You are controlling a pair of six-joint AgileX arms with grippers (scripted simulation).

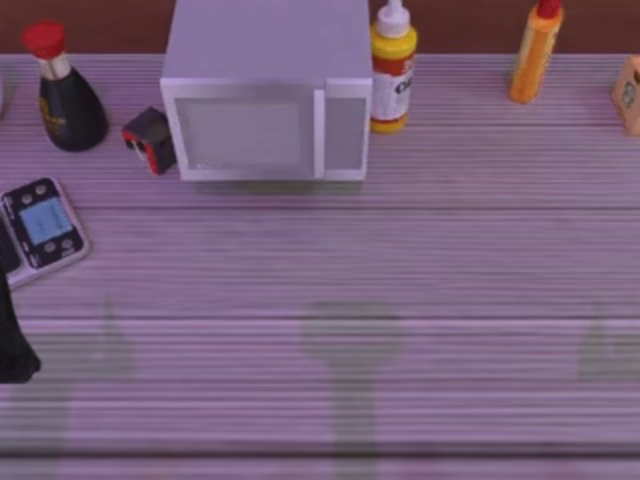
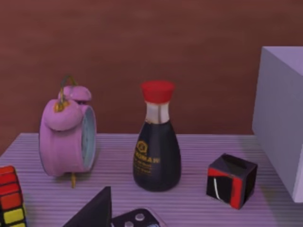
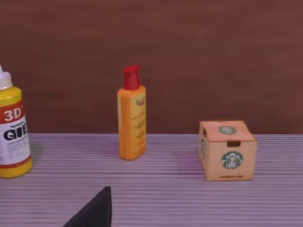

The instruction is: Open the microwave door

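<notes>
You had the microwave (image 1: 266, 88) at twelve o'clock on the table (image 1: 400, 270), its door (image 1: 246, 132) flat against the front; a small black-and-red box (image 1: 149, 139) sat just beside it at nine o'clock, a yellow bottle (image 1: 392, 72) at three; farther out stood a soy bottle (image 1: 62, 92) and a scale (image 1: 42, 228); your left arm (image 1: 12, 340) was parked at the table's left edge; whether either gripper was open, I could not tell.

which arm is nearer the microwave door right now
Left. The left arm shows at the table's left edge, in front of and left of the closed microwave door. The right arm is outside the top view, so likely farther.
</notes>
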